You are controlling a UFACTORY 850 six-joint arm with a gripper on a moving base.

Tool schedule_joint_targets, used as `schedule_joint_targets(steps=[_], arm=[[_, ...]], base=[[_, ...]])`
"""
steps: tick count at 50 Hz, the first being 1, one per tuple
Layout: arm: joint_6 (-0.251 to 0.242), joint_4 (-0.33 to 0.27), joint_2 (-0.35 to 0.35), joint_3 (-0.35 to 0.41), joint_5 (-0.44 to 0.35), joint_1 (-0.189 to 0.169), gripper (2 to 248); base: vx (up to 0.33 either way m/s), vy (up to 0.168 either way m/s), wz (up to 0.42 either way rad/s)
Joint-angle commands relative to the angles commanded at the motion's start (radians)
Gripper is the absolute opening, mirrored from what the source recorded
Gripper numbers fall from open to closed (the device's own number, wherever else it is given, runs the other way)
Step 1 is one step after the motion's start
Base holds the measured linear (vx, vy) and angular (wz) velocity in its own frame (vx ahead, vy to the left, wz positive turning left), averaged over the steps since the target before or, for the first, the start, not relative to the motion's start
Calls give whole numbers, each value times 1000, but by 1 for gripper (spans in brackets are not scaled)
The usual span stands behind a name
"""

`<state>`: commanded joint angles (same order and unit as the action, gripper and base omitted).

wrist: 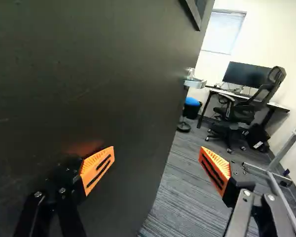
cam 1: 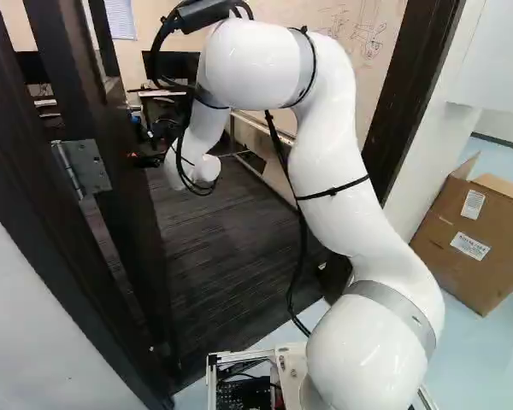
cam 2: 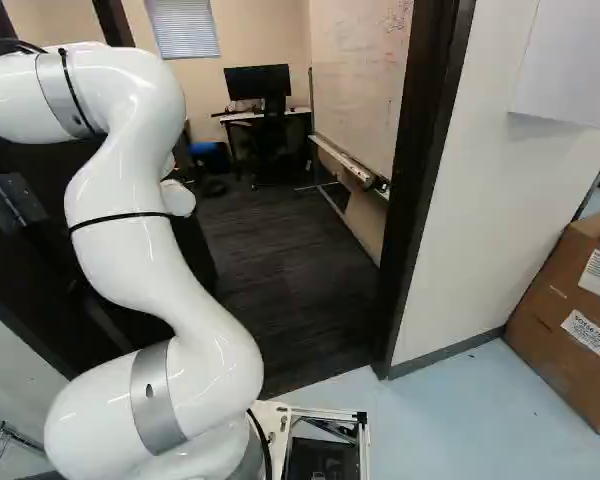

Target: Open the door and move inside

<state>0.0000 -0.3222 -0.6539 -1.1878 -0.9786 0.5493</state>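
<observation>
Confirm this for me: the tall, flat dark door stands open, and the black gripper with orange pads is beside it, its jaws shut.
Not quite: the jaws are open, set wide apart, as the wrist view shows. The tall, flat dark door does stand open, with the black, orange-padded gripper beside it.

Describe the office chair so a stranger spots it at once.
Look through the dark brown door frame to the white-topped desk bearing a wide black flat monitor. Right at that desk stands a black swivel chair with armrests and a tall back topped by a headrest. Unlike the straight-legged desk, it stands on a splayed base with small wheels.
</observation>
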Motion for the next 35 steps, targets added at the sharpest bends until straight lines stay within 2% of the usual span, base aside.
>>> schedule_joint_targets(steps=[35], arm=[[0,-56,-55,-75,27,28,247]], base=[[0,0,0]])
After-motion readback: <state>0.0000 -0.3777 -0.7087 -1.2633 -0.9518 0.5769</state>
